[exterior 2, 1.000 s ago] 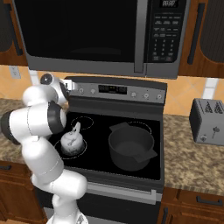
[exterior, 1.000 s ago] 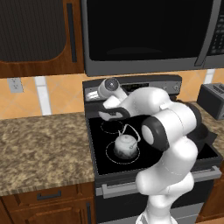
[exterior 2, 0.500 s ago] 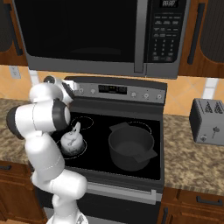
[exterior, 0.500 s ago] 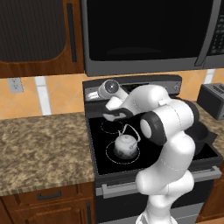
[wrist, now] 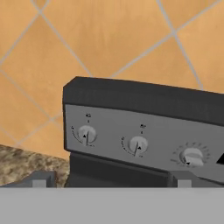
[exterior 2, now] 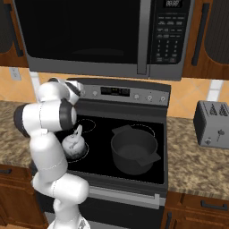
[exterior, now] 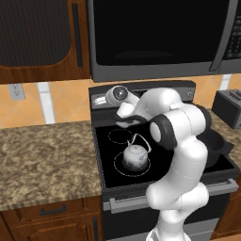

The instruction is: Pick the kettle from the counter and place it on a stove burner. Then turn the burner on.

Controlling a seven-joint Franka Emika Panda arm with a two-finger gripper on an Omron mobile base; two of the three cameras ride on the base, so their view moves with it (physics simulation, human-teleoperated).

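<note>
The small silver-white kettle (exterior: 135, 155) (exterior 2: 73, 144) stands upright inside the large white-outlined stove burner (exterior: 118, 168) at the front left of the black glass. Nothing holds it. Behind and above the kettle, my arm's wrist (exterior: 121, 100) (exterior 2: 62, 88) is raised at the left end of the stove's back panel. My gripper (wrist: 111, 183) is open, its two tips wide apart with nothing between them. It faces the panel's round knobs (wrist: 86, 134) (wrist: 138, 145). The speckled counter (exterior: 42, 160) lies to the left of the stove.
A large black pot (exterior 2: 134, 150) (exterior: 214, 146) sits on the right half of the stove. A smaller burner circle (exterior: 120, 136) lies behind the kettle. A toaster (exterior 2: 212, 123) stands on the right counter. A microwave (exterior 2: 103, 36) hangs above the stove.
My arm's elbow has folded slightly toward the back of the stove while the hand stays at the panel. The kettle has not moved and the jaws stay wide.
</note>
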